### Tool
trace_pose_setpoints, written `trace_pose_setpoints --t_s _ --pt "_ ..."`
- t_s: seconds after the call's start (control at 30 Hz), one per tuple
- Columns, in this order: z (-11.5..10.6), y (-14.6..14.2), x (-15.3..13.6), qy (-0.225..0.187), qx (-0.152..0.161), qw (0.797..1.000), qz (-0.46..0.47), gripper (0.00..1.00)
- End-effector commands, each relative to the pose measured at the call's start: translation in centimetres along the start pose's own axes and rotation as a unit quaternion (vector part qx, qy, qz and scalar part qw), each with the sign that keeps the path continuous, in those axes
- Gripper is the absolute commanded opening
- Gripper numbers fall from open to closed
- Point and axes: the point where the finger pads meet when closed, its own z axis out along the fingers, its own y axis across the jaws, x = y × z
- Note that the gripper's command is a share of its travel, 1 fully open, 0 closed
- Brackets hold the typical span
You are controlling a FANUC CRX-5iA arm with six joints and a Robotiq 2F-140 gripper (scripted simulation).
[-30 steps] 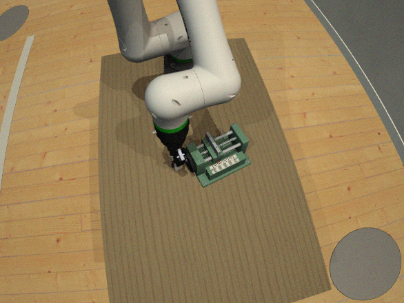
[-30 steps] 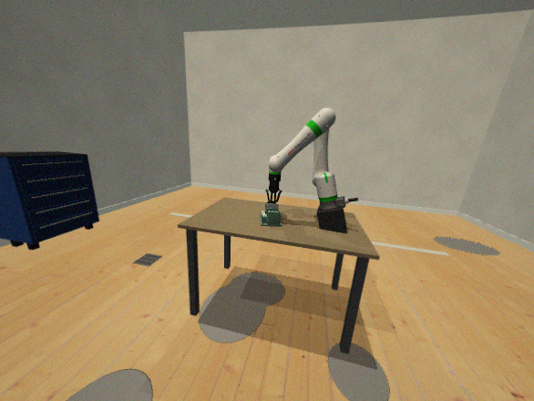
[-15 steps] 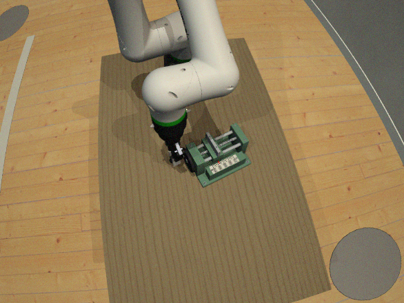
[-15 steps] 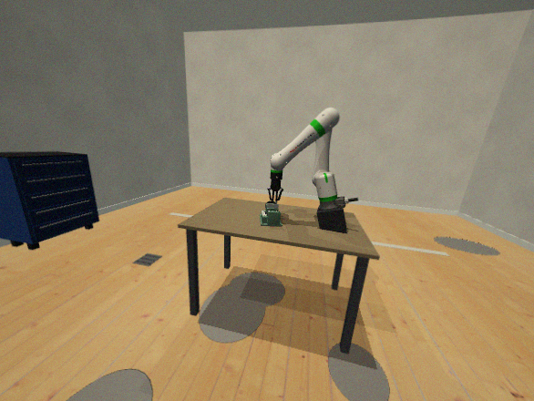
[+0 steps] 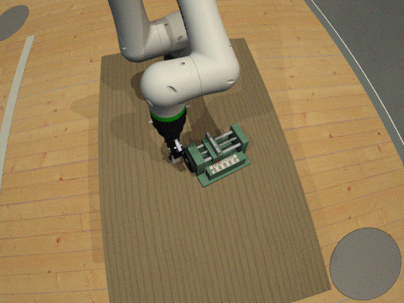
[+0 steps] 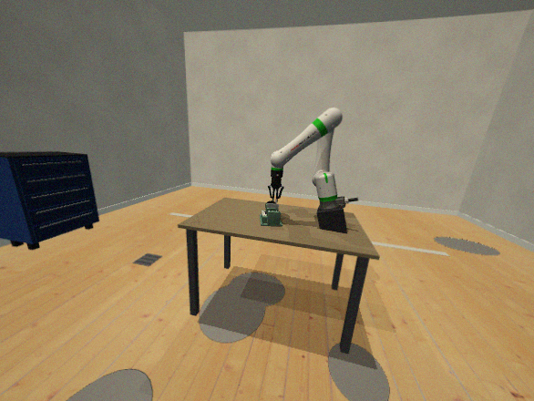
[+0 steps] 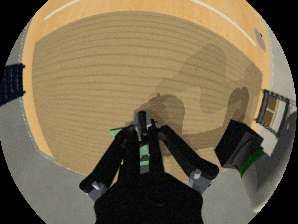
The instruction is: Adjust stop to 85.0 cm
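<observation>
Near the middle of the worktop (image 5: 207, 241) (image 6: 223, 218) (image 7: 100, 60), seen from above, sits the green slide fixture (image 5: 224, 173) (image 6: 273, 218) (image 7: 144, 151), its dark handwheel (image 5: 189, 162) at its nine o'clock end. The stop (image 5: 214, 144), a grey-topped crosspiece, lies across the rods between the two end blocks. Toward five o'clock from it is the pale scale (image 5: 225, 164), with a red pointer (image 5: 218, 162) left of its middle; the figures are too small to read. The gripper (image 5: 176, 155) (image 6: 275, 199) (image 7: 143, 116) reaches down just beside the handwheel, on its nine o'clock side, fingers drawn nearly together; whether they grasp part of the wheel or only each other, I cannot tell. The white arm (image 5: 207, 41) (image 6: 302, 141) (image 7: 265, 185) comes in from twelve o'clock. In the exterior view a blue drawer cabinet (image 6: 59, 191) (image 7: 11, 85) stands at nine o'clock, well apart from the worktop.
</observation>
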Motion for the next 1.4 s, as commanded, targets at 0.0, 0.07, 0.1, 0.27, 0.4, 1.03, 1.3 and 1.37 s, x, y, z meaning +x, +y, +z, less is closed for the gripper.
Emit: trace_pose_setpoints --t_s 0.0,0.07,0.1,0.27,0.4,1.03,1.3,1.37 --pt "-0.4 -0.1 0.0 0.000 0.000 1.000 0.000 0.04" --pt "-0.4 -0.1 0.0 0.000 0.000 1.000 0.000 0.04" --pt "-0.6 -0.2 0.0 0.000 0.000 1.000 0.000 0.04" --pt "-1.2 -0.4 0.0 0.000 0.000 1.000 0.000 0.04" --pt "-1.7 -0.8 0.0 0.000 0.000 1.000 0.000 0.04" --pt "-2.5 -2.1 0.0 0.000 0.000 1.000 0.000 0.04" --pt "-2.6 -2.4 0.0 0.000 0.000 1.000 0.000 0.04" --pt "-2.7 -2.5 0.0 0.000 0.000 1.000 0.000 0.04"
